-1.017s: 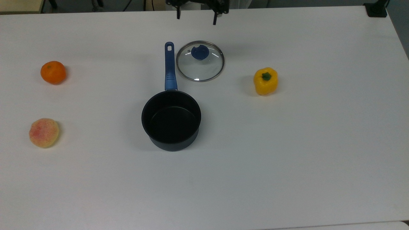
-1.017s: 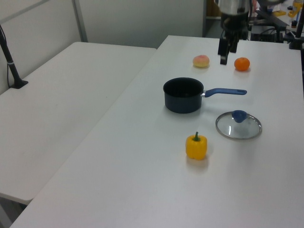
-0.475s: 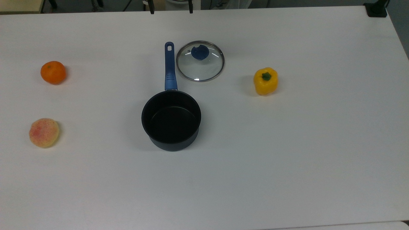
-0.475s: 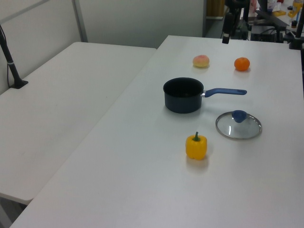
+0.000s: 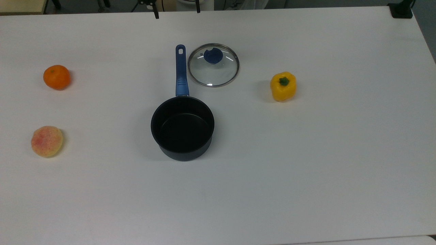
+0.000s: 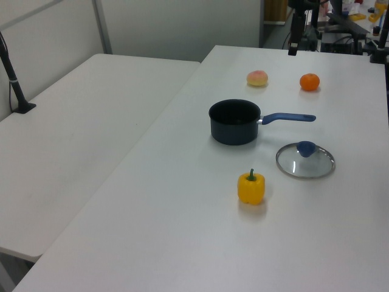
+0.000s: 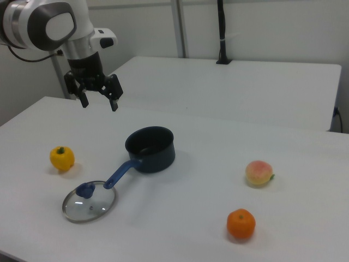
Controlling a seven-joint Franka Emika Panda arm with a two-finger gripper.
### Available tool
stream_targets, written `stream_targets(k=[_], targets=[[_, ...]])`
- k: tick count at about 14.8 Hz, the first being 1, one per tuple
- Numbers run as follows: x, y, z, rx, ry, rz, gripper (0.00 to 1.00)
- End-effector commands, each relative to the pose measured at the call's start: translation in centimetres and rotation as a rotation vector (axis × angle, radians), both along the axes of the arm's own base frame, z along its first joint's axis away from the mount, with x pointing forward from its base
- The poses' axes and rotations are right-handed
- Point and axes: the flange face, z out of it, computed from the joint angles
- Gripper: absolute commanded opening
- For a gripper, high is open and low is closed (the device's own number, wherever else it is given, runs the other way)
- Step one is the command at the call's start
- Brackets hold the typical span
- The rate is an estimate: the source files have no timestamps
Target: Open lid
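Observation:
The glass lid [image 5: 213,64] with its blue knob lies flat on the white table beside the pan's handle, off the pan. It also shows in the left view [image 6: 305,160] and the right view [image 7: 89,202]. The dark blue saucepan [image 5: 182,127] stands uncovered and empty. My gripper [image 7: 99,101] hangs open and empty in the air, well above the table and apart from the lid. In the top view the gripper [image 5: 177,12] is at the far edge, and in the left view the gripper [image 6: 293,50] is high near the top.
A yellow pepper [image 5: 283,86] sits at the top view's right of the lid. An orange [image 5: 56,77] and a peach [image 5: 47,141] lie at the top view's far left. A second white table [image 6: 79,140] adjoins in the left view.
The gripper has risen and drifted toward the top view's left, away from above the lid. The lid, pan and fruit have not moved.

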Motion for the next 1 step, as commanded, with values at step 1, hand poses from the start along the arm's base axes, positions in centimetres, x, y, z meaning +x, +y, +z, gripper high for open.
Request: stream_targets(k=[1], targets=[[0.02, 0.41, 0.24, 0.005, 0.004, 0.012, 1.00]])
